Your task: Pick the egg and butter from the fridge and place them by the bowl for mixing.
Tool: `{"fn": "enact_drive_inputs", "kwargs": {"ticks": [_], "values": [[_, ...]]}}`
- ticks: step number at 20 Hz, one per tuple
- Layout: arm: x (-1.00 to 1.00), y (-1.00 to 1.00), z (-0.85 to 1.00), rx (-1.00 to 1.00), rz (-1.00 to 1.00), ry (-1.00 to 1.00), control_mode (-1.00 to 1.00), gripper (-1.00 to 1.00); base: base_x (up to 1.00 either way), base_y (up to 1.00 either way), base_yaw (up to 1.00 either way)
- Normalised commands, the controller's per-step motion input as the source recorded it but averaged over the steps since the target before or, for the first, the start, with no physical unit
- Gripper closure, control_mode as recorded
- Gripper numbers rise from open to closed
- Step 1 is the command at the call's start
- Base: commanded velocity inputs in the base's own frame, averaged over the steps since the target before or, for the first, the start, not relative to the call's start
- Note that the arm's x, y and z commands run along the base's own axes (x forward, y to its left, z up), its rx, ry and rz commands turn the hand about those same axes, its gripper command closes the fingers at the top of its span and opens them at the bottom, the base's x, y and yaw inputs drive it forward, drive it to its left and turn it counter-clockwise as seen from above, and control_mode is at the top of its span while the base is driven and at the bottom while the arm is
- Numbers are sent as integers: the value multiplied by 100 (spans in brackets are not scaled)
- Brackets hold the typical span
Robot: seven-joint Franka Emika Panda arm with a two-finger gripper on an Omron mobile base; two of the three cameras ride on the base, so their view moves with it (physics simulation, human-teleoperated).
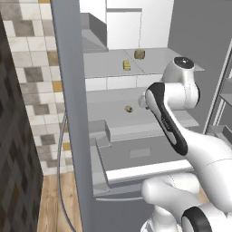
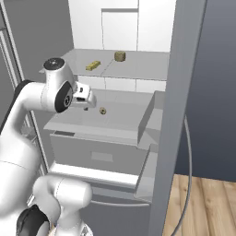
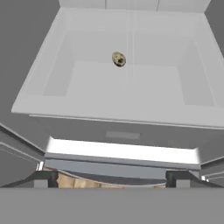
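The fridge (image 1: 72, 113) stands open with pale shelves inside. The egg (image 3: 118, 59), a tiny tan ball, lies on the middle shelf (image 3: 109, 100), also seen as the egg (image 1: 128, 108) and the egg (image 2: 103, 110). The butter (image 1: 127, 65), a pale-yellow block, rests on the upper shelf, seen too as the butter (image 2: 93, 65). My gripper (image 3: 113, 179) is open and empty, with its fingertips (image 3: 43, 178) wide apart. It hovers in front of the middle shelf, short of the egg, and shows as the gripper (image 2: 87, 105) left of the egg. The bowl is out of view.
A larger brownish lump (image 1: 139, 54) sits behind the butter on the upper shelf. A grey drawer (image 1: 140, 154) lies below the middle shelf. The fridge door's edge (image 2: 184, 92) stands to the right, with a thin handle (image 2: 186, 175). A tiled wall (image 1: 36, 68) is on the left.
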Motion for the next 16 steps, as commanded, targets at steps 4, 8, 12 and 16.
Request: {"fn": "enact_drive_inputs", "kwargs": {"ticks": [4,8,12,16], "values": [[40,5,-30,0,0,-10,-100,-100,0,0,0],[52,0,-22,0,0,0,-100,-100,0,0,0],[54,0,-13,0,0,1,-100,-100,0,0,0],[53,0,-16,0,0,1,-100,-100,0,0,0]]}}
